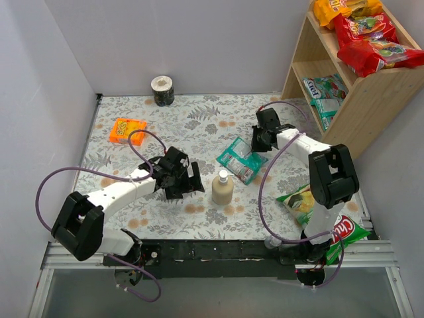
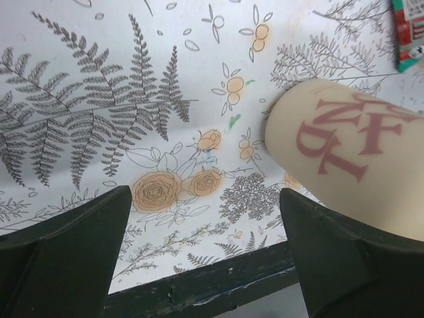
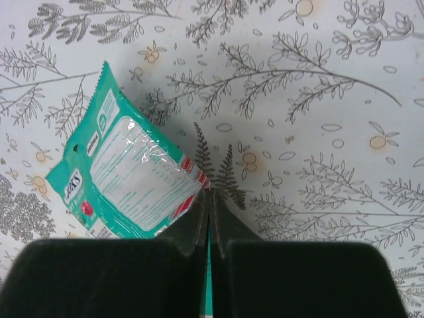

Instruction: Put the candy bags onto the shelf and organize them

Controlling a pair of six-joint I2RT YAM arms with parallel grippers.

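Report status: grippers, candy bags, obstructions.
Left gripper open, empty, beside pump bottle. Right gripper shut on edge of last teal candy bag. Five other bags on shelf. Bottle not between bag and shelf.

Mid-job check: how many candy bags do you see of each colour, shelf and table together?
Teal-and-white bags: 3
Red bags: 2
Orange-yellow bag: 1
Total: 6
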